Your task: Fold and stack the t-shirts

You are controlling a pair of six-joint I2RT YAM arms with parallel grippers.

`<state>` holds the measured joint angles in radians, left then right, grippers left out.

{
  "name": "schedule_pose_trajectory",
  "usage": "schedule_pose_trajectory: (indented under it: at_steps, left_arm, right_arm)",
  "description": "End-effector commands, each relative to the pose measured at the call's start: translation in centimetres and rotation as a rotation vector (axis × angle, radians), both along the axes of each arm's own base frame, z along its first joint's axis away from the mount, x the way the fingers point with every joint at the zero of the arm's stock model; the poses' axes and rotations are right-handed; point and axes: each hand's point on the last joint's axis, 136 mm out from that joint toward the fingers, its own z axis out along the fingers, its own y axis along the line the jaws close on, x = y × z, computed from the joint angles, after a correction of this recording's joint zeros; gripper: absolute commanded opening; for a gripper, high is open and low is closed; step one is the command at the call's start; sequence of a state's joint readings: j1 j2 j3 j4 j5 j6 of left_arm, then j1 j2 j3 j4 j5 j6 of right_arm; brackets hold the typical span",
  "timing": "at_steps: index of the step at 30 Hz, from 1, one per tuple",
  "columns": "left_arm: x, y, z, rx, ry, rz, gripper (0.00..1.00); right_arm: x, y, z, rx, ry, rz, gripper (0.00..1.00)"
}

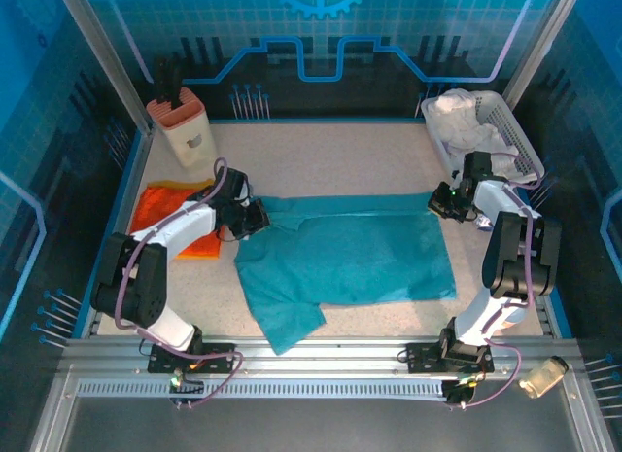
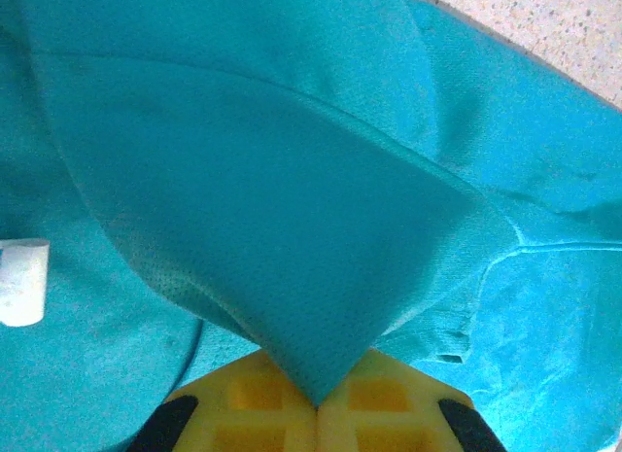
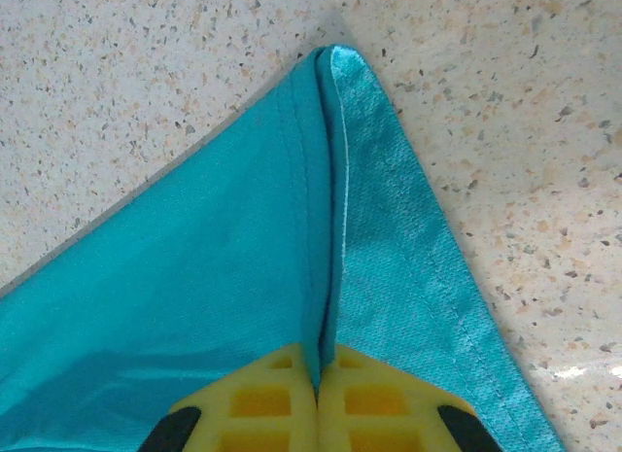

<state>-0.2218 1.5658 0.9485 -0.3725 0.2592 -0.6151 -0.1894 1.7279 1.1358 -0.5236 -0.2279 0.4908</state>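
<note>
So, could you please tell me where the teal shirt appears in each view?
Top external: teal shirt spread flat, middle of the picture.
Left wrist: across the frame, a fold tapering to bottom centre.
Right wrist: its corner pointing up from bottom centre.
Shared landmark: the speckled table.

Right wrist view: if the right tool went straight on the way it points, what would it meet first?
The teal t-shirt: the right tool is shut on its corner, so cloth lies directly ahead. Past the tip comes the speckled table, though depth is unclear.
</note>
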Motion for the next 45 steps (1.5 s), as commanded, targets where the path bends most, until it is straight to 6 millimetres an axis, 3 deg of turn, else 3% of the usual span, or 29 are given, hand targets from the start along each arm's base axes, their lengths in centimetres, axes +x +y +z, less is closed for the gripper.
schedule_pose_trajectory:
  at_steps: [1, 5, 7, 12, 15, 18, 22, 26, 32, 39, 45]
  left_arm:
    - [-0.8, 0.3, 0.1, 0.006, 0.014, 0.019, 0.05]
    - [-1.8, 0.2, -0.9, 0.008, 0.043, 0.015, 0.13]
    - [-2.4, 0.3, -1.3, 0.011, 0.062, 0.015, 0.24]
    - [-3.3, 0.6, 0.1, 0.015, 0.061, 0.013, 0.47]
    - [-3.7, 0.8, 2.0, 0.024, 0.034, 0.007, 0.49]
    - [-3.9, 1.4, 2.6, 0.050, 0.019, 0.005, 0.49]
    - [-3.5, 1.6, 2.0, 0.062, 0.034, -0.015, 0.37]
    - [-1.4, 1.3, 2.7, 0.058, 0.013, -0.025, 0.38]
    - [3.9, -0.5, 4.5, 0.018, -0.050, -0.042, 0.41]
    - [9.5, -0.9, 1.6, 0.015, -0.002, -0.030, 0.39]
    - [10.7, 0.7, -3.0, 0.021, 0.081, 0.027, 0.35]
  right_arm:
    - [-1.7, -0.6, -1.8, -0.010, 0.089, -0.010, 0.00]
    - [-2.2, -0.7, -2.3, -0.030, 0.109, -0.006, 0.01]
    - [-2.4, -0.8, -2.6, -0.039, 0.118, -0.005, 0.05]
    - [-2.2, -0.7, -2.3, -0.040, 0.114, 0.001, 0.27]
    - [-1.8, -0.3, -1.7, -0.037, 0.094, 0.013, 0.48]
    - [-1.5, 0.3, -0.9, -0.035, 0.069, 0.032, 0.64]
    - [-1.2, 1.3, 0.4, -0.033, 0.042, 0.063, 0.74]
    - [-0.7, 2.0, 2.0, -0.053, -0.002, 0.093, 0.81]
    - [2.1, 4.5, 3.6, -0.019, -0.133, 0.137, 0.85]
    - [5.4, 5.1, 1.5, 0.030, -0.152, 0.127, 0.82]
    - [6.8, 4.6, -1.3, 0.063, -0.102, 0.092, 0.77]
